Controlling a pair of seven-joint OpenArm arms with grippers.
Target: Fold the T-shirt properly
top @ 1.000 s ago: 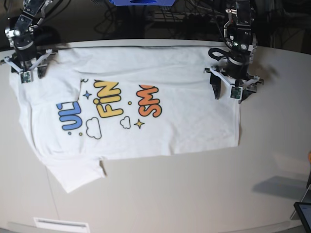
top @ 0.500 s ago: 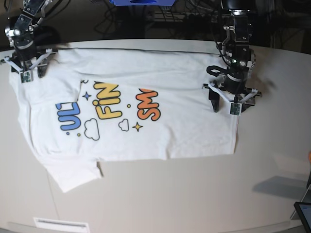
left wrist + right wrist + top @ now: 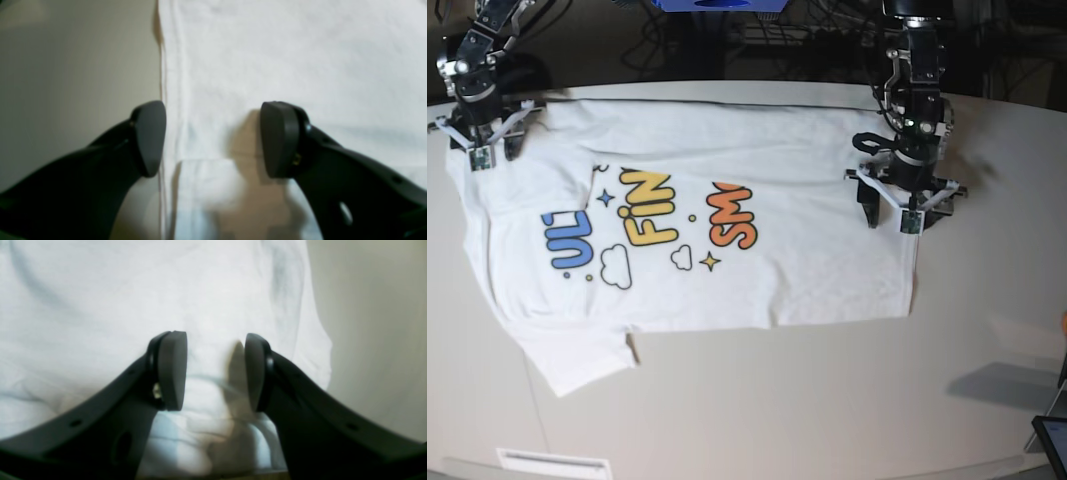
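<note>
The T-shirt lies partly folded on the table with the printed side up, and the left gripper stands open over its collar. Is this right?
Not quite. The T-shirt does lie print side up, and the left gripper is open, but it stands over the bottom hem edge, not the collar. The base view shows this; the left wrist view shows the stitched hem between its fingers.

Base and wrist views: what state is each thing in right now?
T-shirt: print up, partly folded, its far side turned over part of the print; one sleeve sticks out at the near corner.
Left gripper: open, straddling the shirt's hem edge.
Right gripper: open, over white cloth near the shirt's edge.
Table: bearing the shirt.
</note>
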